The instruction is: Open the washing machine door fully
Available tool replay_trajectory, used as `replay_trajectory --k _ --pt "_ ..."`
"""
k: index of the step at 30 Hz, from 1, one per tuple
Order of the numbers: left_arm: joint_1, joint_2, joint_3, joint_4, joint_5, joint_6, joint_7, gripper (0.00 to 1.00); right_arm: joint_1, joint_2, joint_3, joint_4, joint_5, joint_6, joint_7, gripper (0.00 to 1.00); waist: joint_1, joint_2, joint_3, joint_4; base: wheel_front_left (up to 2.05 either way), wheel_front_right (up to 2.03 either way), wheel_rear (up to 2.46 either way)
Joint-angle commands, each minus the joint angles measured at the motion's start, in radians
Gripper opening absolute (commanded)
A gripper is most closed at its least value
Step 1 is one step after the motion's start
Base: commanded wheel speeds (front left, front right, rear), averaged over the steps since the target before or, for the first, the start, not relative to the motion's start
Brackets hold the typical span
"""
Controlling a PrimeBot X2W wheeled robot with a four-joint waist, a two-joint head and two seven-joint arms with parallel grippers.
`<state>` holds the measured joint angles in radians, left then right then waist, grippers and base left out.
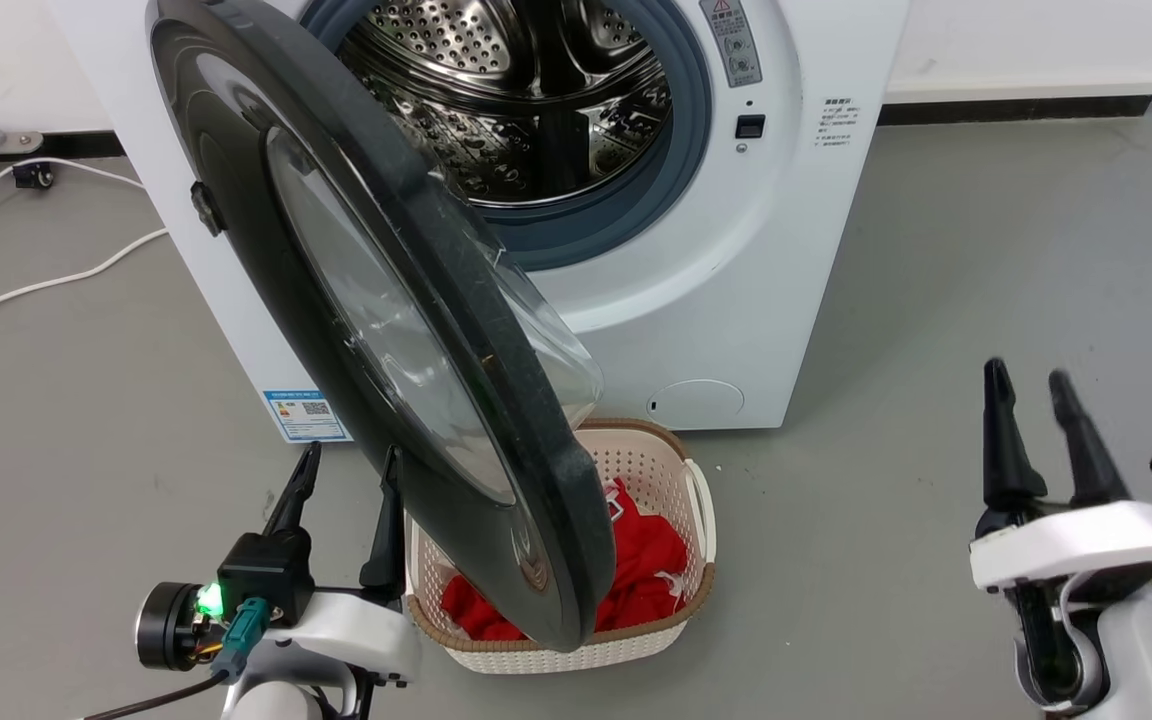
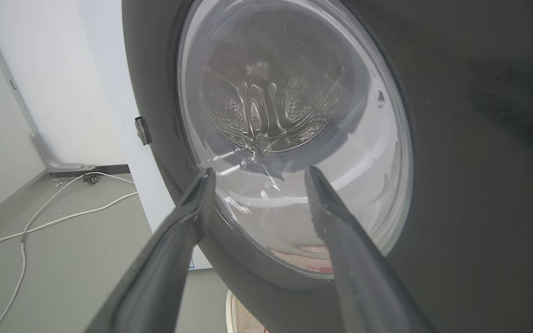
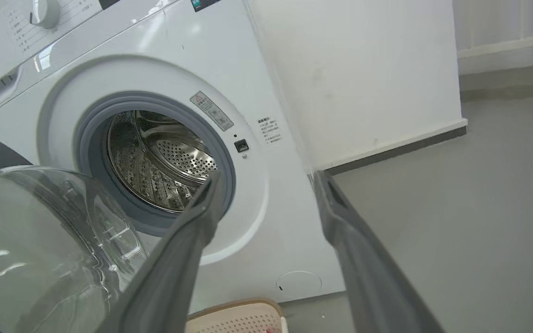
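Far to the left, white cables [image 1: 36,285] trail over the grey floor [image 1: 936,250]. Next comes the left gripper [image 1: 352,455], low down, its two dark fingers spread wide with nothing between them. The inner finger stands just beside the outer face of the washing machine door [image 1: 336,300], and I cannot tell if it touches. From that arm's wrist, the same spread fingers point at the door's round window, with the steel drum showing through the glass. The door is swung well out from the washing machine [image 1: 736,280]. It hangs on the machine's left side and stands at a slant from here. Its clear glass bowl [image 1: 546,340] bulges back toward the opening. The door's lower rim hangs over a pale plastic basket [image 1: 556,655] on the floor in front of the machine, with a red cloth [image 1: 646,560] lying in it. Behind the door, the drum [image 1: 516,90] lies open to view inside its grey-blue rubber ring [image 1: 686,130]. A small round white flap [image 1: 696,400] sits low on the machine's front. Far to the right, well apart from the door, the right gripper [image 1: 1026,372] hangs above bare floor. Its fingers point up, spread wide, and hold nothing.
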<state>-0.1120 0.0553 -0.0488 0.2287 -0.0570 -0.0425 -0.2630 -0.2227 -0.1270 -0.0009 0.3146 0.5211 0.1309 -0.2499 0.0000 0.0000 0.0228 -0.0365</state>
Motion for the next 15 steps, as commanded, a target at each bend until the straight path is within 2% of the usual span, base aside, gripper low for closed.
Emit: replay_trajectory --k 1,5,8,12,15 --pt "-0.008 0.001 0.004 -0.003 0.005 0.006 -0.003 1.00 -0.005 0.013 -0.005 -0.022 -0.047 0.000 -0.007 1.00 0.0000 0.0000 0.000 0.000 0.00 0.00 0.00" --pt "-0.009 0.001 0.005 -0.005 0.008 0.004 -0.003 1.00 0.048 0.046 -0.025 -0.127 -0.314 0.000 -0.013 1.00 0.0000 0.0000 -0.001 0.002 0.00 0.00 0.00" --pt "-0.012 0.001 0.005 -0.006 0.011 0.001 -0.003 1.00 0.087 0.066 -0.021 -0.177 -0.427 0.000 -0.014 1.00 0.0000 0.0000 -0.002 0.006 0.00 0.00 0.00" --pt "-0.013 0.001 0.005 -0.008 0.011 0.001 -0.003 1.00 0.136 0.077 -0.017 -0.171 -0.489 0.000 -0.014 1.00 0.0000 0.0000 0.001 0.007 0.00 0.00 0.00" --pt "-0.014 0.001 0.004 -0.007 0.011 0.000 -0.003 1.00 0.152 0.078 -0.004 -0.147 -0.473 0.000 -0.014 1.00 0.0000 0.0000 0.001 0.008 0.00 0.00 0.00"
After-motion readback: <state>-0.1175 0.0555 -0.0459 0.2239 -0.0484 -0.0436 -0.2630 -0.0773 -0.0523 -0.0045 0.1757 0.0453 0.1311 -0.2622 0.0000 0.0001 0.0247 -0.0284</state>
